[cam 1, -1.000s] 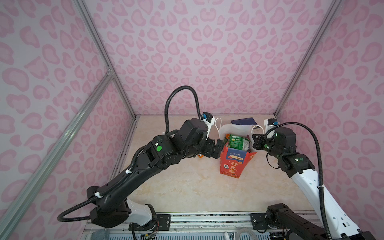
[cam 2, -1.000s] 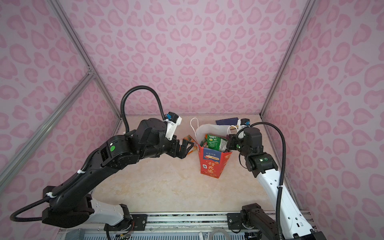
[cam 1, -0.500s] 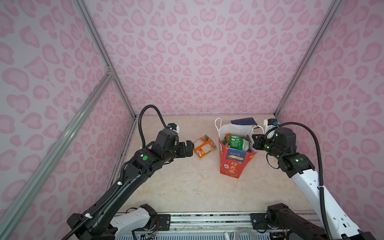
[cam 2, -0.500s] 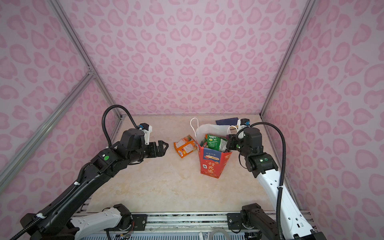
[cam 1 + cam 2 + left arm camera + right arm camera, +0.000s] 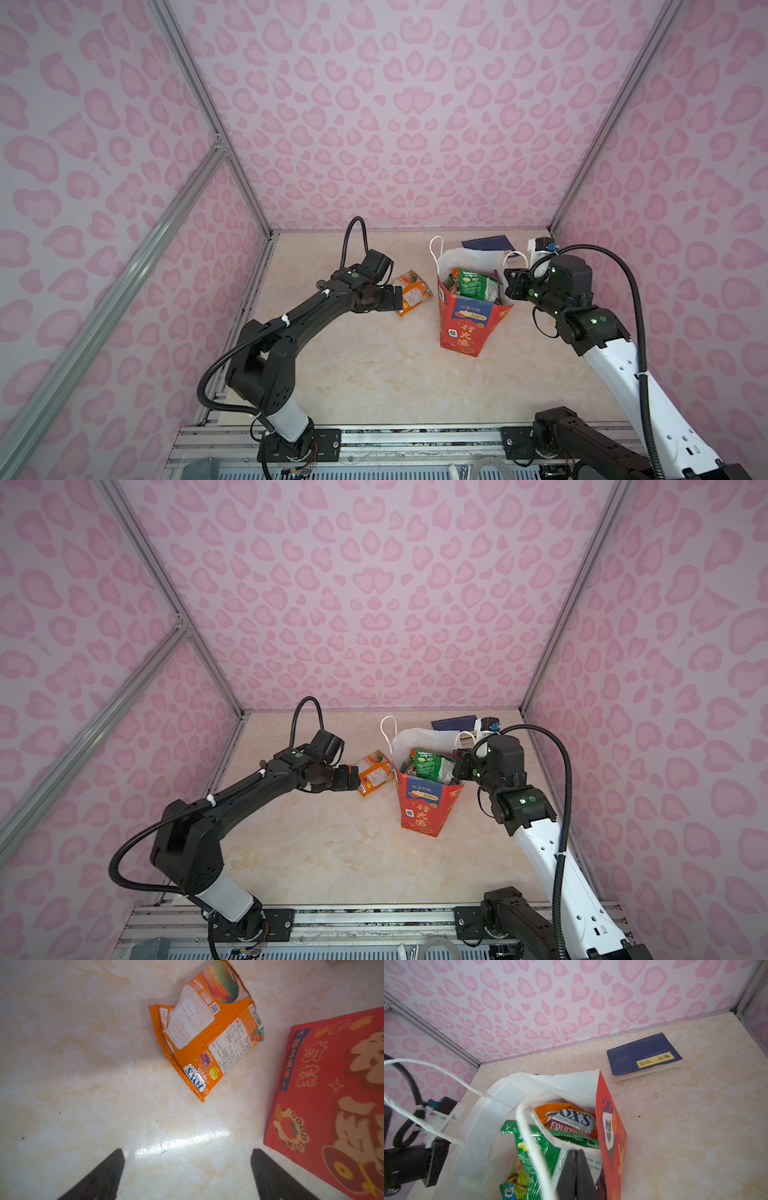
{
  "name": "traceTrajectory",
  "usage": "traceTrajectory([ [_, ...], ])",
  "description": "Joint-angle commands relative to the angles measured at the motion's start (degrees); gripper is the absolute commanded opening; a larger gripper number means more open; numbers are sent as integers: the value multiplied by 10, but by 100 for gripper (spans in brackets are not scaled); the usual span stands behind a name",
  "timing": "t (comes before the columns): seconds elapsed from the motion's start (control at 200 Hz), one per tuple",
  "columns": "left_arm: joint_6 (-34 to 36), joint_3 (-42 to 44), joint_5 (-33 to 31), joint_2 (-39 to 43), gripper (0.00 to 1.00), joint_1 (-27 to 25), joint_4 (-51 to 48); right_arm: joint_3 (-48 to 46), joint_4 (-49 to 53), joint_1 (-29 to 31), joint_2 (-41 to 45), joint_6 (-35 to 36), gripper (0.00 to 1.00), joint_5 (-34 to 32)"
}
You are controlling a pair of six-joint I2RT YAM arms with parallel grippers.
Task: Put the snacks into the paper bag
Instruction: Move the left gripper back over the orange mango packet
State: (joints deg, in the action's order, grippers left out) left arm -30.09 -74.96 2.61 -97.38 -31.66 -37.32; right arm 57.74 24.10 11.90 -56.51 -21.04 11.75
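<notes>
Pink walls [image 5: 411, 124] with heart-like spots stand all around. The surface [image 5: 374, 374] is pale, shiny stone with cream streaks.

The paper bag [image 5: 465, 328] [image 5: 424, 808] stands upright on the right side of the middle. Its long way goes up and down, and its open mouth faces up. It is red outside and white inside, with white cord handles [image 5: 425, 1068].

A dark blue book [image 5: 643, 1057] lies flat behind the bag, near the back wall. In both top views the bag hides part of it.

The orange snack lies flat on the surface, just left of the bag and not touching it. It is one crumpled packet. The back print faces up. Its long way slants, and the corner marked FOX'S points toward the left hand [image 5: 187, 1150].

A green snack [image 5: 473, 284] [image 5: 533, 1147] pokes out of the bag's mouth, with another orange FOX'S packet [image 5: 571, 1120] beside it. Snacks deeper down are hidden.

The left hand is spread wide and holds nothing. It hangs low, close to the orange snack, and in both top views it covers its near edge. The right hand [image 5: 576, 1151] is pinched tight on the bag's cord handle.
</notes>
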Motion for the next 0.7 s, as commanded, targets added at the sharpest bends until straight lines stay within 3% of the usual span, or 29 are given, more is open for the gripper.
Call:
traceTrajectory([
  [0.0,8,-38,15,-57,97,1,19,-4,-9,0,-2,2,0,1],
  [0.345,-6,-123,13,-199,97,2,21,-3,-9,0,-4,4,0,-2],
  [0.695,-35,-137,4,-219,98,4,62,-3,-9,1,-3,4,0,0],
])
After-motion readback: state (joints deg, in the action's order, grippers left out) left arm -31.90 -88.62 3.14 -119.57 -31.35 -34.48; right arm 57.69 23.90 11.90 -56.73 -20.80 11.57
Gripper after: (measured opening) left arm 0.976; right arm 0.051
